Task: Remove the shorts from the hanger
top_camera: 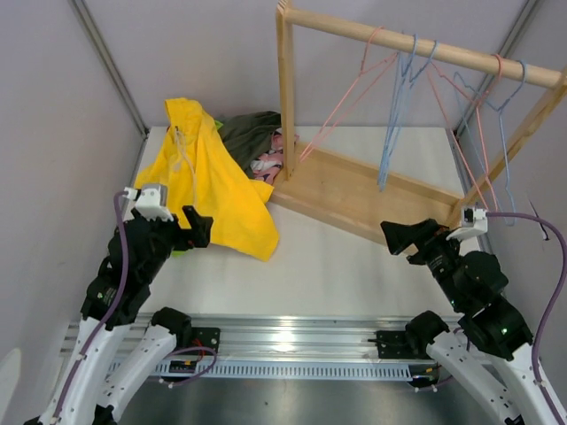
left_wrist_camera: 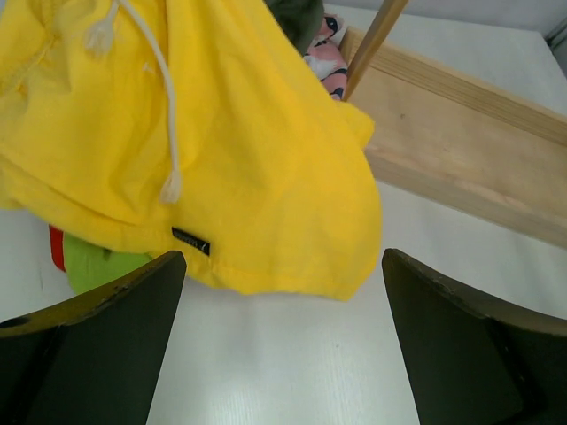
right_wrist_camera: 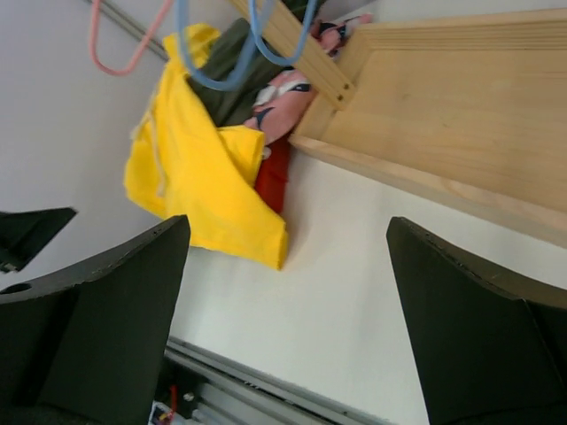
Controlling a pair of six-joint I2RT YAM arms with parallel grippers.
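The left arm's (top_camera: 133, 257) jaws are spread wide and hold nothing, hovering high at the near left edge of a heap of clothes. The right arm's (top_camera: 461, 266) jaws are spread just as wide and are also empty, over the white bench (top_camera: 337, 266) at the near right, just in front of a wooden rack's base (top_camera: 354, 190). The heap lies on the bench at the far left, beside the rack's left post. The yellow shorts (top_camera: 208, 190) are draped on top, with lime green shorts (left_wrist_camera: 102, 264) and a red cloth (left_wrist_camera: 56, 248) peeking out beneath. The dark olive shorts (top_camera: 248, 133) and pink floral shorts (top_camera: 266, 164) are behind, against the post. Pink and blue wire hangers (top_camera: 394, 115) hang from the rack's top rail (top_camera: 425, 44).
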